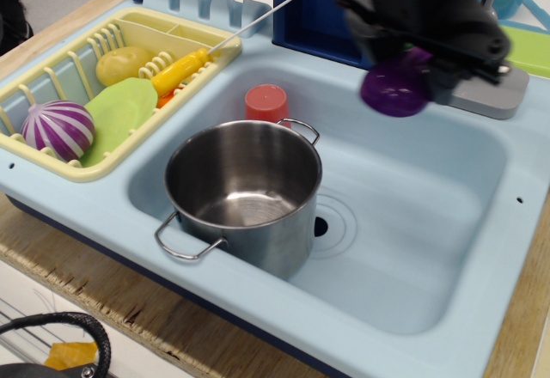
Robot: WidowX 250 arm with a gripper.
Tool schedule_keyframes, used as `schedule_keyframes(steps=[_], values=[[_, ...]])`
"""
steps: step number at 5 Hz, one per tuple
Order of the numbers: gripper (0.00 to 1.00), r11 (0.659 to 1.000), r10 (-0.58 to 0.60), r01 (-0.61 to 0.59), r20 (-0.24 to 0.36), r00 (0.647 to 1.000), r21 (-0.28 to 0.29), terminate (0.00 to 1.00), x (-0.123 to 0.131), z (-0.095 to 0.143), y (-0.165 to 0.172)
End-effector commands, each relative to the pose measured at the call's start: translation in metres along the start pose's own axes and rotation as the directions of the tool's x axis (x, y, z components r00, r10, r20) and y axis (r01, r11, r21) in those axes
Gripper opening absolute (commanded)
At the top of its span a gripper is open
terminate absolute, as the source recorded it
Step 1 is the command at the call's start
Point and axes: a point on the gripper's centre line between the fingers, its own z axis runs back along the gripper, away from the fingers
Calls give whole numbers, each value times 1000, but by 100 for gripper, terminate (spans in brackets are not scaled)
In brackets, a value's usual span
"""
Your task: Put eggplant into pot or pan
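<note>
My black gripper point(404, 73) is shut on the glossy purple eggplant point(394, 88) and holds it in the air above the back of the light blue sink point(430, 223). The eggplant's stem is hidden by the gripper. The large shiny steel pot point(243, 191) with two wire loop handles stands upright and empty in the left half of the sink. The eggplant hangs to the right of the pot and above the height of its rim.
A red cup point(266, 103) stands behind the pot. A yellow dish rack point(51, 159) on the left holds a purple-and-white striped ball point(58, 129), a green plate point(120, 112), a yellow potato point(123, 64) and a yellow-handled tool point(182, 70). A blue block point(322, 13) stands behind the sink.
</note>
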Motion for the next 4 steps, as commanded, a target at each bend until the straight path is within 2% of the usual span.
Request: schedule_keyframes(steps=[1, 2, 3, 4], values=[[100, 989, 122, -121, -7, 992, 80, 0, -15, 27, 29], [100, 975, 203, -193, -87, 975, 108, 0, -26, 34, 40], [100, 967, 240, -226, -131, 962, 113, 0, -29, 38, 43], [100, 967, 240, -226, -131, 962, 113, 0, -29, 38, 43]])
